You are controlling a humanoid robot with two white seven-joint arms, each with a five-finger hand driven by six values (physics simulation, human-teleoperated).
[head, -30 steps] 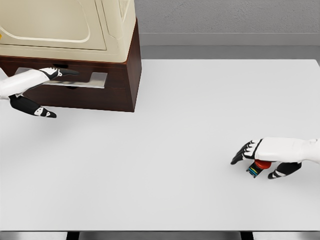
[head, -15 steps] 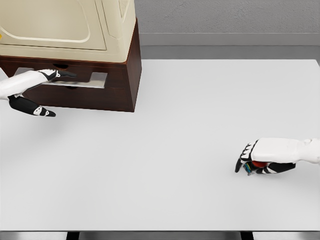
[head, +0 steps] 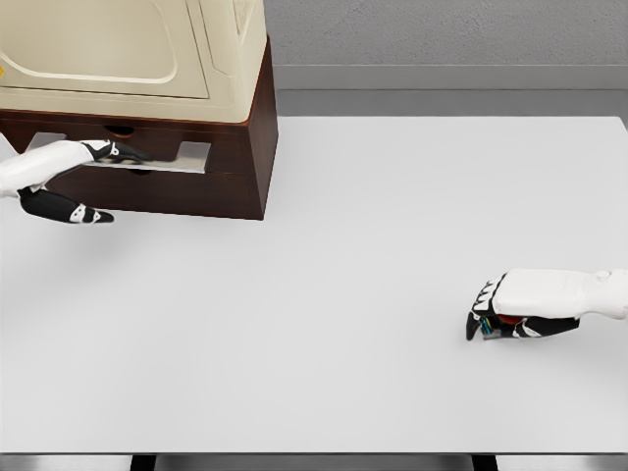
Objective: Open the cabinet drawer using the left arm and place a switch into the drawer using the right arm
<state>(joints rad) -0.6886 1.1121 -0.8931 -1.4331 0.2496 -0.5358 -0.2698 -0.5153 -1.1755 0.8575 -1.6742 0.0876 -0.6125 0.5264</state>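
1. White tabletop [head: 324,294] under a grey back wall; dark wood cabinet [head: 245,167] at far left with a cream appliance [head: 137,49] on top.
2. Left hand [head: 69,177] is at the drawer [head: 177,157]: fingers lie over the drawer's pale front edge, thumb hangs below it. Drawer looks barely out. A firm grip isn't visible, so hand state: can't tell.
3. Right hand [head: 520,309] is at near right, fingers curled tight around the switch [head: 496,329], low to the table.
4. Only a sliver of the switch shows under the palm, red with a bit of blue. Its long axis and facing can't be read.
5. Risks, my guess: left fingers slip off the drawer edge on the pull, leaving the gap too narrow. Switch sits shallow in the grasp and could twist or drop on the long carry left.
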